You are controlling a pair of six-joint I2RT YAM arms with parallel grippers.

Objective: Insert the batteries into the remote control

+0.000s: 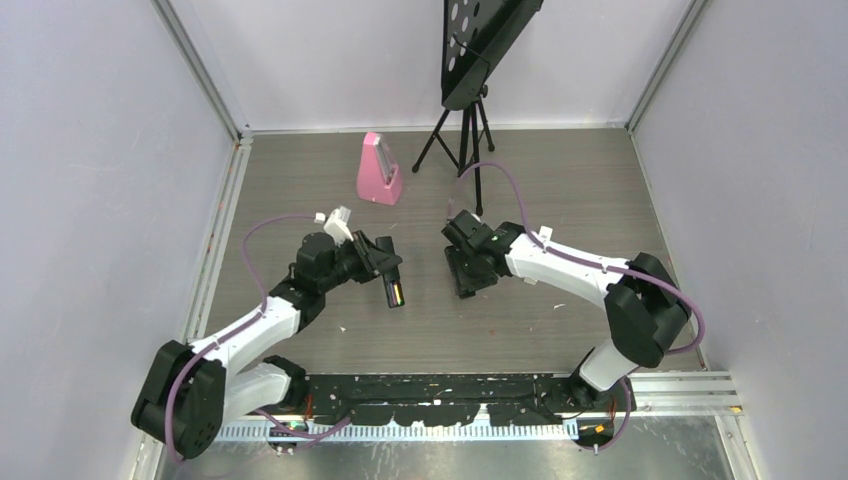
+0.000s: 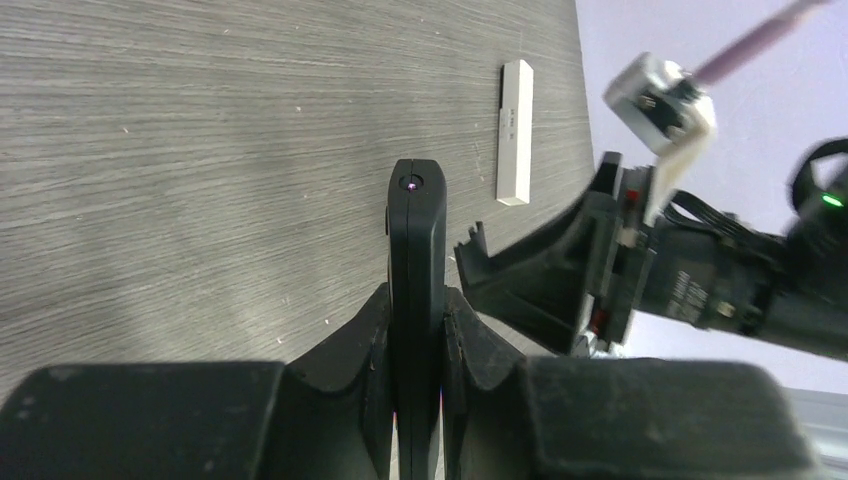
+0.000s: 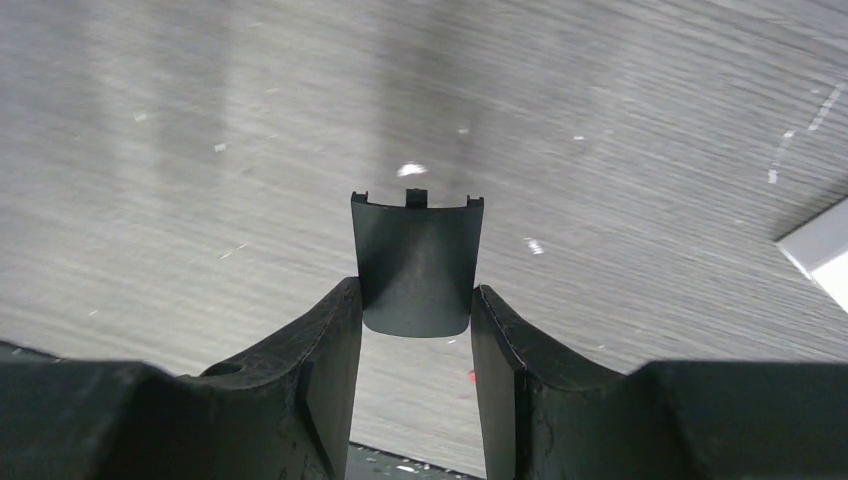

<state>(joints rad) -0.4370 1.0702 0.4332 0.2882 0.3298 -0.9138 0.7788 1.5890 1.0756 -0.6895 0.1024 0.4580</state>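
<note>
Left gripper [image 2: 415, 325] clamps the slim black remote control [image 2: 415, 230]; right gripper [image 3: 415, 300] pinches its curved black cover [image 3: 415, 250], likely to refit.

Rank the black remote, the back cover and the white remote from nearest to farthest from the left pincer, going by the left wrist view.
1. Black remote: clamped in the left pincer itself.
2. Back cover: just right of it, held by the right pincer.
3. White remote: flat on the table beyond, upper right.

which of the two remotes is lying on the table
The white remote; the black remote control is clamped in the left gripper.
</note>
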